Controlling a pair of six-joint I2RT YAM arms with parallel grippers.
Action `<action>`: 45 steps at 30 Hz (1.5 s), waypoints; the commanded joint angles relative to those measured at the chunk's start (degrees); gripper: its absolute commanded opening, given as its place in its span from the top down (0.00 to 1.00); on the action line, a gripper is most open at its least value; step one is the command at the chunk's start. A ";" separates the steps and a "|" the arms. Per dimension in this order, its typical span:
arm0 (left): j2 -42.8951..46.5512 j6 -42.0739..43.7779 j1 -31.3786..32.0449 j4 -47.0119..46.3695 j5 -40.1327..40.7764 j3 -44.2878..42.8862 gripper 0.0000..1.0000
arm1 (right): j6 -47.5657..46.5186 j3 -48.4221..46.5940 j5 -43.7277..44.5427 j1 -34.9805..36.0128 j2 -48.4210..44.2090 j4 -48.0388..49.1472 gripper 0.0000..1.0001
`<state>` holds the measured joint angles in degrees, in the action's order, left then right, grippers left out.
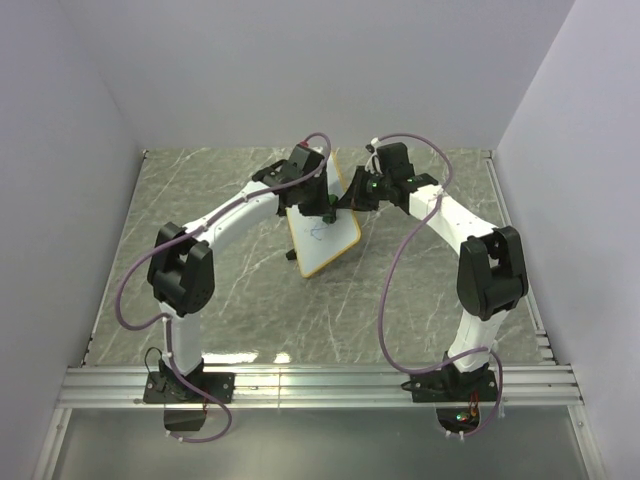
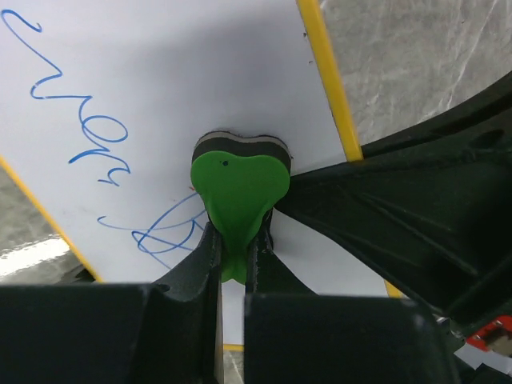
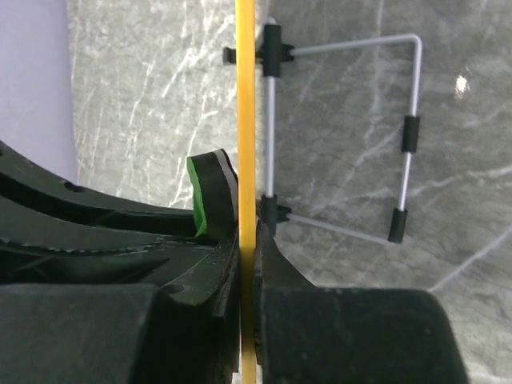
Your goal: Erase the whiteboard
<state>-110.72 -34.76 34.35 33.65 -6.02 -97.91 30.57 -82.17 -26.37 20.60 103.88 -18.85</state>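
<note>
The whiteboard (image 1: 328, 243), white with an orange-yellow frame, stands tilted at the table's middle with blue scribbles (image 2: 104, 144) on its face. My left gripper (image 2: 238, 240) is shut on the green and black eraser block (image 2: 240, 188), whose black pad lies against the board's face (image 2: 160, 72) next to the scribbles. My right gripper (image 3: 248, 240) is shut on the board's frame edge (image 3: 246, 120), seen edge-on. The eraser (image 3: 210, 196) shows on the board's left side there. In the top view both grippers, left (image 1: 320, 205) and right (image 1: 348, 198), meet near the board's right edge.
A wire stand (image 3: 352, 136) with black feet sticks out behind the board over the grey marble table (image 1: 440, 300). The right arm's black finger (image 2: 400, 216) lies close to the eraser's right. White walls enclose the table; a metal rail (image 1: 320, 380) runs along the near edge.
</note>
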 commanded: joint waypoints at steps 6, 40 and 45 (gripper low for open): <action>-1.35 -2.06 0.46 -4.91 -3.91 4.21 1.00 | -3.41 0.87 0.79 -0.56 -2.89 -2.77 1.00; 5.78 0.05 4.76 -12.29 -16.49 16.35 1.00 | -0.33 -1.15 -0.61 -0.03 -1.39 -1.45 1.00; 4.64 -0.74 1.26 -14.48 -16.04 20.64 1.00 | -0.51 -0.97 -0.61 0.14 -1.75 -1.63 1.00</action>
<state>-103.46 -34.79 35.86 23.42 -16.75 -79.22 29.30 -81.78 -28.84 19.31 103.83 -19.90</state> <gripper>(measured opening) 0.091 0.089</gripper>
